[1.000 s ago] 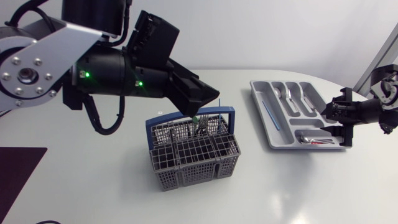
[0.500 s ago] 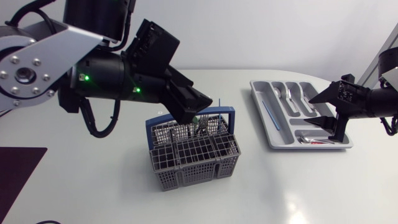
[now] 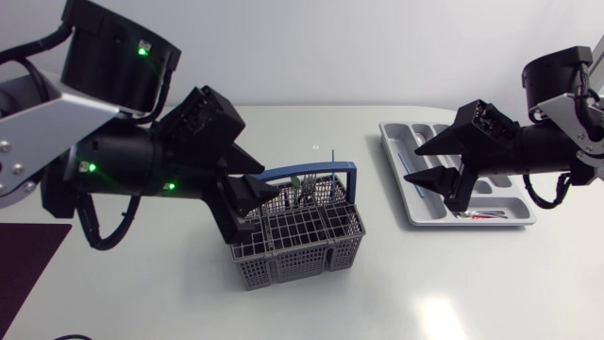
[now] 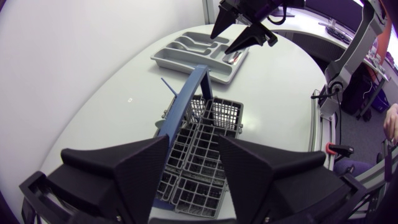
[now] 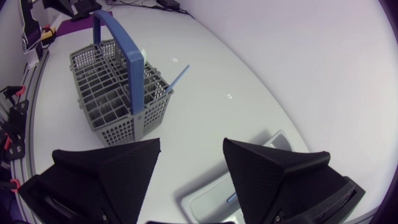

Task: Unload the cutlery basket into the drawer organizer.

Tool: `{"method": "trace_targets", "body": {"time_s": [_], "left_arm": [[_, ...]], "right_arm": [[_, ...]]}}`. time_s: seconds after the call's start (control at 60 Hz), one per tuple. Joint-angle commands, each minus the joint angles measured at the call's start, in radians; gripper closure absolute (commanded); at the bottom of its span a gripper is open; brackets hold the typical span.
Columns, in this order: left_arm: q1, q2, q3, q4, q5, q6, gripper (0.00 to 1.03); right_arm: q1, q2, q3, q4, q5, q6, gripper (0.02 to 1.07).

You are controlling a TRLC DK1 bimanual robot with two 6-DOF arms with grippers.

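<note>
1. Table: one, white, carrying all the items below.

2. Arms: two.
- Left arm enters from the head view's left. It shows three green indicator lights. Since a second ago it has drawn back and dropped lower.
- Left gripper previously hung above the rear of the basket. It now sits at the basket's left end. Fingers stand apart with nothing clamped. In its own wrist view the basket lies ahead of and below the gap. Contact with the basket cannot be determined.
- Right arm enters from the right. It has crossed from the organizer's right edge to above its left half.
- Right gripper points towards the basket. Fingers are spread and hold nothing.

3. Cutlery basket: one, grey mesh, near the table's middle, position unchanged.
- Its blue handle stands upright.
- Dark utensils stand in a rear compartment. Their number cannot be counted.
- One thin blue rod rises at the rear right corner.

4. Drawer organizer: one, grey, well apart to the basket's right, unmoved.
- It is largely hidden under the right gripper.
- A red-marked piece lies in its near cross compartment.

5. Markings: two small pale marks on the table, too small to read.
</note>
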State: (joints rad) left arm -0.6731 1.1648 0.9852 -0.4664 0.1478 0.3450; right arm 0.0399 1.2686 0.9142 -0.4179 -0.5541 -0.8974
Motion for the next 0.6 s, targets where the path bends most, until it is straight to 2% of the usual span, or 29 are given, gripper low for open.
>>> {"method": "trace_targets", "body": {"time_s": [0.0, 0.067, 0.2, 0.367, 0.583], "left_arm": [[0.014, -0.031, -0.069, -0.005, -0.005, 0.025, 0.84], [0.015, -0.048, -0.118, 0.006, -0.008, 0.026, 0.94], [0.010, -0.071, -0.194, 0.026, -0.011, 0.029, 0.96], [0.014, -0.094, -0.275, 0.068, -0.034, 0.035, 0.96], [0.063, -0.108, -0.361, 0.160, -0.063, 0.071, 0.97]], "right_arm": [[0.043, 0.021, -0.024, 0.028, -0.006, 0.101, 0.47], [0.075, 0.038, -0.028, 0.053, -0.006, 0.140, 0.55], [0.118, 0.087, -0.015, 0.083, -0.006, 0.195, 0.73], [0.141, 0.167, 0.018, 0.117, -0.027, 0.262, 1.00], [0.149, 0.295, 0.095, 0.133, -0.078, 0.367, 1.01]]}}
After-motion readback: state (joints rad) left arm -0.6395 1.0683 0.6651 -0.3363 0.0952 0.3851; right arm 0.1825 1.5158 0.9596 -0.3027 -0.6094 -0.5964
